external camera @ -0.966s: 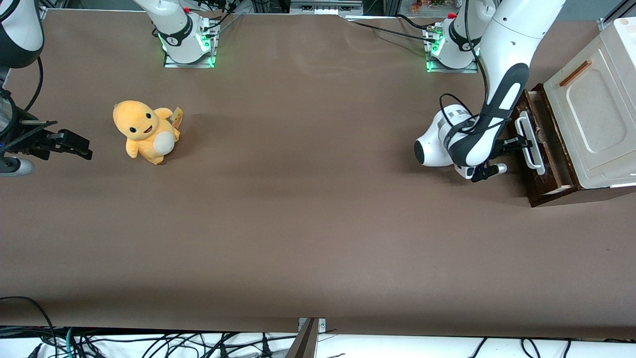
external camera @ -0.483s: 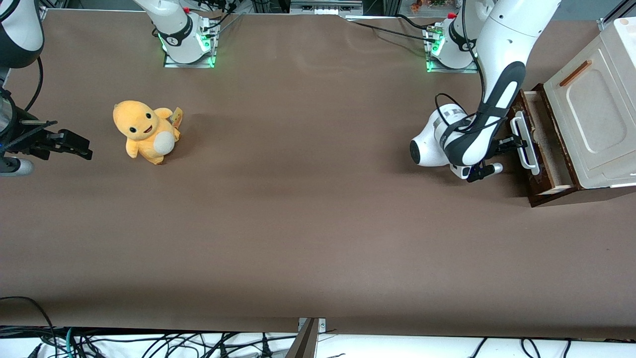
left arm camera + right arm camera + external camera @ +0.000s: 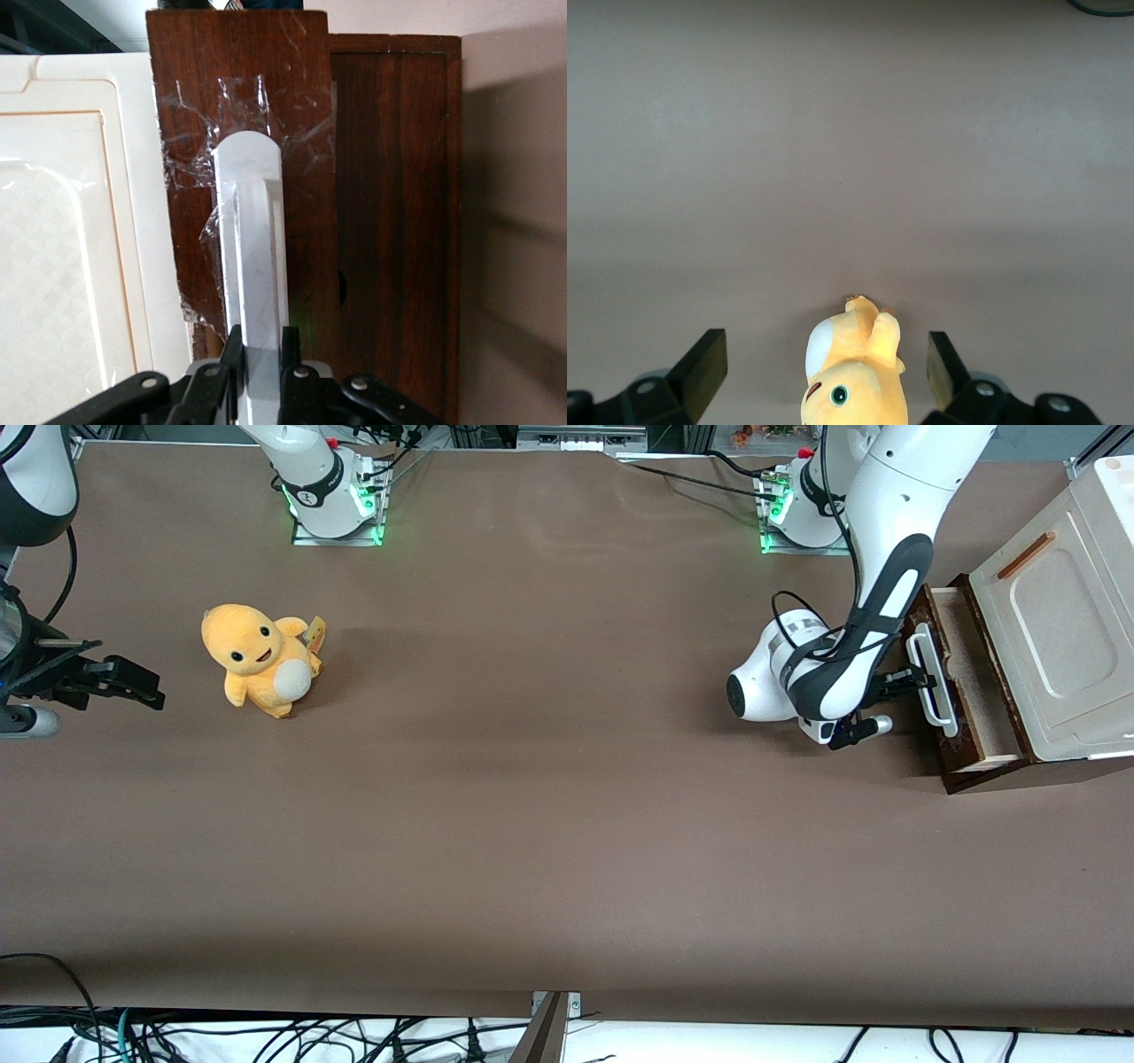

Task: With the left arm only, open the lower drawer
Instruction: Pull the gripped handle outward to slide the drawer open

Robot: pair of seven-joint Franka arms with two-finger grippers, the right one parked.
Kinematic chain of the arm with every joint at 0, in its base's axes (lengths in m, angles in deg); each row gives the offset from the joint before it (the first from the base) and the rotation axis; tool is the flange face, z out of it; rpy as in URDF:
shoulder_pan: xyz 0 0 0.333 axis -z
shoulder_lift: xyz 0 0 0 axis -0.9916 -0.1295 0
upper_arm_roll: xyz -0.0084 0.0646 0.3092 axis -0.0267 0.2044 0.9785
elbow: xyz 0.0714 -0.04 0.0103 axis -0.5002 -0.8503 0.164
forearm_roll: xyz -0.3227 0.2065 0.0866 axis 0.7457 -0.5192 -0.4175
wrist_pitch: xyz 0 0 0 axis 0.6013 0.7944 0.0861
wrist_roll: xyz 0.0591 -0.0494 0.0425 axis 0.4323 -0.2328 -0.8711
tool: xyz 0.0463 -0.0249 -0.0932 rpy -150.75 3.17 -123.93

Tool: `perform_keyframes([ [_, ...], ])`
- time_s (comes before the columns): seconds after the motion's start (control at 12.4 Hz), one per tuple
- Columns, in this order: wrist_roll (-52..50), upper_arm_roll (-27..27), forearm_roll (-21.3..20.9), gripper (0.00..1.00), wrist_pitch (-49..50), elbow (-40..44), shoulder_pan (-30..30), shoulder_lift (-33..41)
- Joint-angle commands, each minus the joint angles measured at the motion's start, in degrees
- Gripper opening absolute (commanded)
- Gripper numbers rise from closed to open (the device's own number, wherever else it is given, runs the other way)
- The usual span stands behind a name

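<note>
The left arm [image 3: 886,558] reaches down at the working arm's end of the table, wrist level, its gripper [image 3: 917,682] clamped on the one white bar handle [image 3: 252,257] of the lower drawer [image 3: 961,682]. That single drawer sits partly pulled out beneath a cream panel [image 3: 1054,620], its pale inside holding nothing visible. One yellow plush toy [image 3: 257,660] sits toward the parked arm's end.

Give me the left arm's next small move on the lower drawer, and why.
Probably keep pulling straight out, toward the parked arm's end of the table. The gripper is shut on the white bar handle, and the lower drawer is only partly open, showing a strip of pale interior.
</note>
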Motion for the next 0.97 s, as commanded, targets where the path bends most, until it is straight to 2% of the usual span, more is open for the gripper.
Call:
perform_keyframes([
  [0.0, 0.51, -0.10, 4.14, 0.16, 2.84, 1.85, 1.91, 0.08],
  [0.89, -0.45, -0.19, 6.96, 0.16, 3.54, 3.09, 3.32, -0.54],
])
